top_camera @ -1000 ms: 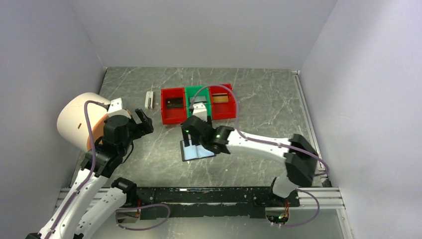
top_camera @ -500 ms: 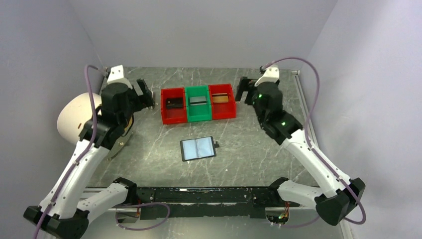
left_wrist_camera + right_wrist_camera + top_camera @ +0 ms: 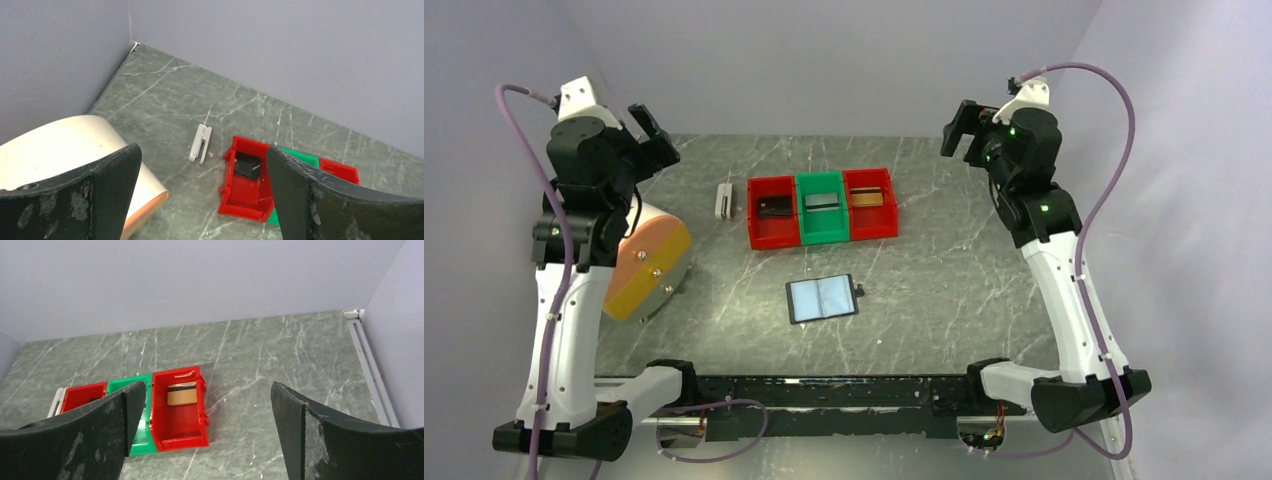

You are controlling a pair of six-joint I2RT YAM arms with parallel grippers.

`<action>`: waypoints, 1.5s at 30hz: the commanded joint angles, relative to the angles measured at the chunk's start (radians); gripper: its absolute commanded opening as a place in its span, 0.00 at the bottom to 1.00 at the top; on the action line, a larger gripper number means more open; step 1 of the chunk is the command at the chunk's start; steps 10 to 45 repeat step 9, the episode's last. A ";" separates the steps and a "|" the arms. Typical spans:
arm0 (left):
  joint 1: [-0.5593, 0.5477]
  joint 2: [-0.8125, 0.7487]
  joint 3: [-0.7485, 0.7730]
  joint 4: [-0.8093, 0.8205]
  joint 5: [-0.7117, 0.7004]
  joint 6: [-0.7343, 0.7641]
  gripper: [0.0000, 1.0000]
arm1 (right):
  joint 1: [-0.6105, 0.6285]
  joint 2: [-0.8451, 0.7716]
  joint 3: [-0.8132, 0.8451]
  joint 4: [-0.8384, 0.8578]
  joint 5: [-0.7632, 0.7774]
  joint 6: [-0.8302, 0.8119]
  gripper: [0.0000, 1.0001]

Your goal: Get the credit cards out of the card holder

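Hovering high over the table's far corners, the left gripper (image 3: pixel 652 135) and the right gripper (image 3: pixel 959 128) both stand with jaws spread wide, holding nothing. Well below and between them, toward the near middle, the card holder (image 3: pixel 822 298) lies opened flat, its long axis running left to right, with neither arm clearly nearer. The credit cards (image 3: pixel 870 197) sit beyond it, one in each of the bins (image 3: pixel 771 238), so little seems left to pull.
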 commanded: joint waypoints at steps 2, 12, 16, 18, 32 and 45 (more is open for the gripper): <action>0.007 -0.071 -0.030 -0.035 0.072 -0.018 0.99 | -0.001 -0.062 0.029 -0.075 -0.013 0.017 1.00; 0.007 -0.108 -0.050 -0.084 0.074 -0.057 0.99 | -0.002 -0.014 0.076 -0.159 -0.049 0.028 1.00; 0.007 -0.108 -0.050 -0.084 0.074 -0.057 0.99 | -0.002 -0.014 0.076 -0.159 -0.049 0.028 1.00; 0.007 -0.108 -0.050 -0.084 0.074 -0.057 0.99 | -0.002 -0.014 0.076 -0.159 -0.049 0.028 1.00; 0.007 -0.108 -0.050 -0.084 0.074 -0.057 0.99 | -0.002 -0.014 0.076 -0.159 -0.049 0.028 1.00; 0.007 -0.108 -0.050 -0.084 0.074 -0.057 0.99 | -0.002 -0.014 0.076 -0.159 -0.049 0.028 1.00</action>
